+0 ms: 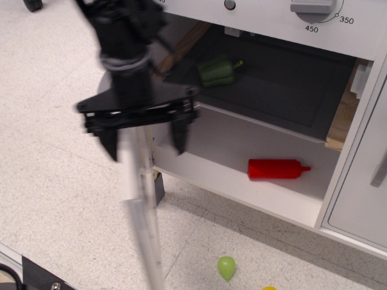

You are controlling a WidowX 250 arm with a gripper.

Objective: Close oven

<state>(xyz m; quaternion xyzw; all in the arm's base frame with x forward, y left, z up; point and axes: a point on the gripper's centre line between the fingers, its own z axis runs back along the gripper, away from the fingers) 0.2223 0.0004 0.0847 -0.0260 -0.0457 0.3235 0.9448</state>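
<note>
One green pepper (216,70), one red bottle (277,169), one green balloon (226,267), one dial (312,7).

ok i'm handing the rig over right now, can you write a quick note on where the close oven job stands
Gripper: the black two-finger gripper is open, fingers pointing down on either side of the door's edge; contact is too blurred to confirm.
Door: the white oven door with the wire-lined window is motion-blurred, seen nearly edge-on, about halfway shut.
Oven: the white toy oven is still open. A green pepper lies on the dark upper shelf and a red bottle lies on the white lower shelf, both well inside.
Done: the door is partly swung in.
Left: push it the rest of the way until it sits flush.
</note>
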